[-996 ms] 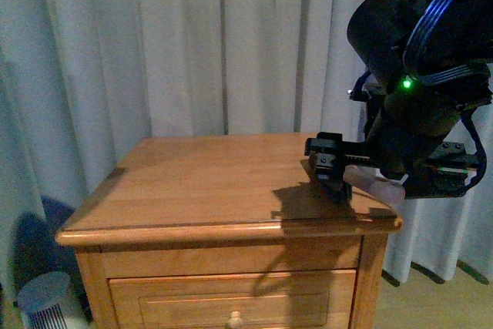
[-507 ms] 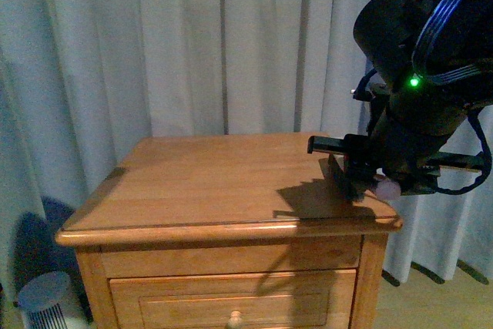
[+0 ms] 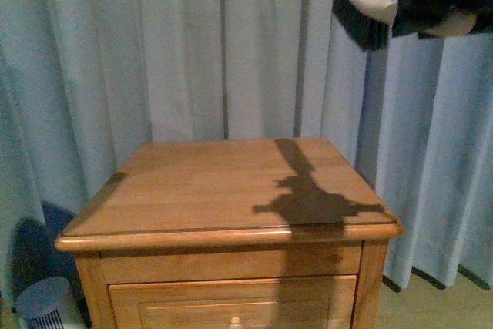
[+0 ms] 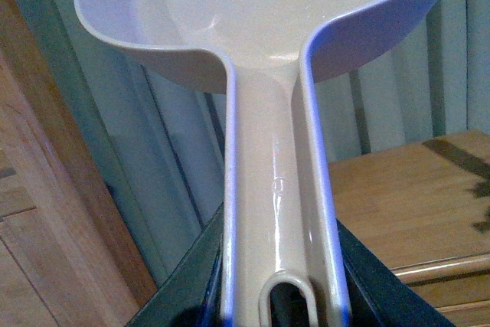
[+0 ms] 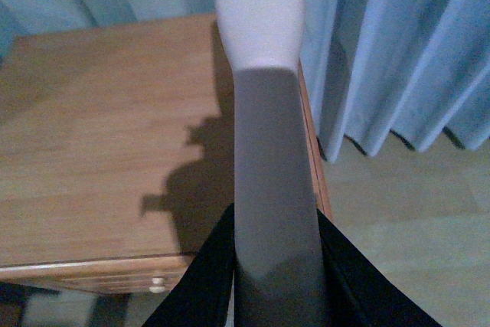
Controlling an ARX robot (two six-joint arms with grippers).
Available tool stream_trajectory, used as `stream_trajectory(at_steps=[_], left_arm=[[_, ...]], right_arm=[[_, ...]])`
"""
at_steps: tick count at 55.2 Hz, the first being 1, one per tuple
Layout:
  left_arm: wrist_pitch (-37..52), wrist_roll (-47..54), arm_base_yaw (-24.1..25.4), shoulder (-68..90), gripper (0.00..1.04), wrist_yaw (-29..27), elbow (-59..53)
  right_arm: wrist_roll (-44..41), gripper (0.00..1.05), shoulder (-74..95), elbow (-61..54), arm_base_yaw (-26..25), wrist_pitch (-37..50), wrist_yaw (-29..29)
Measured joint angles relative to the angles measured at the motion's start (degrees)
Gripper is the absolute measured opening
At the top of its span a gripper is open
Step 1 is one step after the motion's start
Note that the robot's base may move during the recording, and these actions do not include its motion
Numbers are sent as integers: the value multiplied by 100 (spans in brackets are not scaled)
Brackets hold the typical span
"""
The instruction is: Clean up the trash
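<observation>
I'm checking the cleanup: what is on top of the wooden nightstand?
Only a shadow lies on the nightstand top in the front view; no white scrap shows. In the right wrist view the brush handle hides a strip of it.

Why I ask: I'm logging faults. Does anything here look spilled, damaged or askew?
Nothing stands out. The nightstand looks undamaged, bearing only a shadow; the brush is held high, and the dustpan looks intact. No trash scrap shows in any view.
</observation>
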Motion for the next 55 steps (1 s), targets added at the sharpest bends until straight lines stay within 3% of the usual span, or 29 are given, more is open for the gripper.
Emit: stream_trajectory(at_steps=[22,34,47,55], left_arm=[[0,0,0,0,28,0,0],[0,2,0,-2,28,2,0],[0,0,0,-2,28,2,0],[0,2,0,0,28,9,0]], right_arm=[[-1556,22,-3204,-2247,525,1178,1012],[-1580,22,-4583,-3189,975,669,1565],[-1493,22,-5692,-3952,1864,361,2636],[-1495,22,-5886,-4065,1814,385,2647]])
